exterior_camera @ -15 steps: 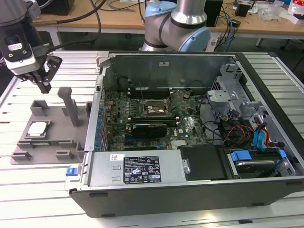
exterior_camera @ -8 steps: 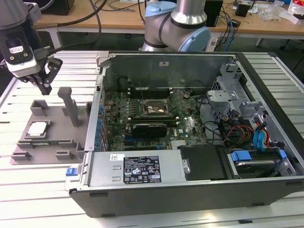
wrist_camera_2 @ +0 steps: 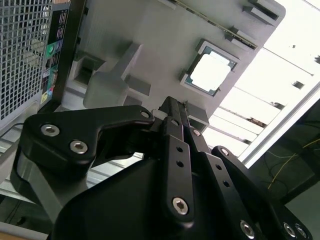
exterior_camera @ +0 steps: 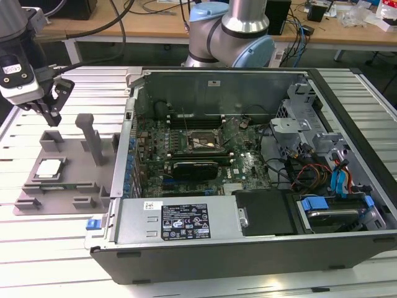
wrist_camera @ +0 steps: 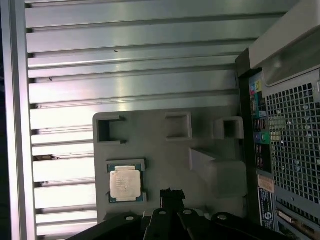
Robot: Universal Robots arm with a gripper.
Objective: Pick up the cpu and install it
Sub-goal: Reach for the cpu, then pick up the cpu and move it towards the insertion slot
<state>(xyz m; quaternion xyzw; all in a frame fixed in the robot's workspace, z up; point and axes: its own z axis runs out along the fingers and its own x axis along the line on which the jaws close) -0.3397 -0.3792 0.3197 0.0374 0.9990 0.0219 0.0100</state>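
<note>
Workshop scene. A grey plastic tray (exterior_camera: 74, 164) lies flat on a slatted aluminium counter (exterior_camera: 49, 248). All positions below are given w/ ref. to that tray.

The cpu (exterior_camera: 49, 167), a small flat square chip w/ a shiny silver top, sits face-up in a square recess of the tray, on the tray's side away from the PC case. In the second wrist view the cpu (wrist_camera_2: 210, 72) reads as a bright square w/ a thin green border inside its recess. In the first wrist view the cpu (wrist_camera: 125, 183) looks the same: flat, seated, nothing touching it. So it's not yet picked up.

The tool (exterior_camera: 53, 118), black, hangs above the tray, near the cpu but apart from it and clear of the tray surface. It's clenched on nothing. In the second wrist view the tool (wrist_camera_2: 172, 102) comes to one narrow tip w/ no visible gap and no object in it. In the first wrist view the tool (wrist_camera: 171, 192) shows the same closed tip, just beside the cpu's recess.

A tall upright post (exterior_camera: 93, 139) rises from the tray's middle, between the cpu's recess and the tray's case-side edge.

The PC case (exterior_camera: 248, 248), side panel off, lies right beside the tray; can't tell if they touch. Its rear vent grille runs along the tray's edge in both wrist views. Inside the case, well apart from the tray, the green mobo carries a black socket frame (exterior_camera: 201, 143) w/ a dark centre and no chip in it.

The robot arm's blue-grey base (exterior_camera: 229, 37) stands behind the case, well apart from the tray.
</note>
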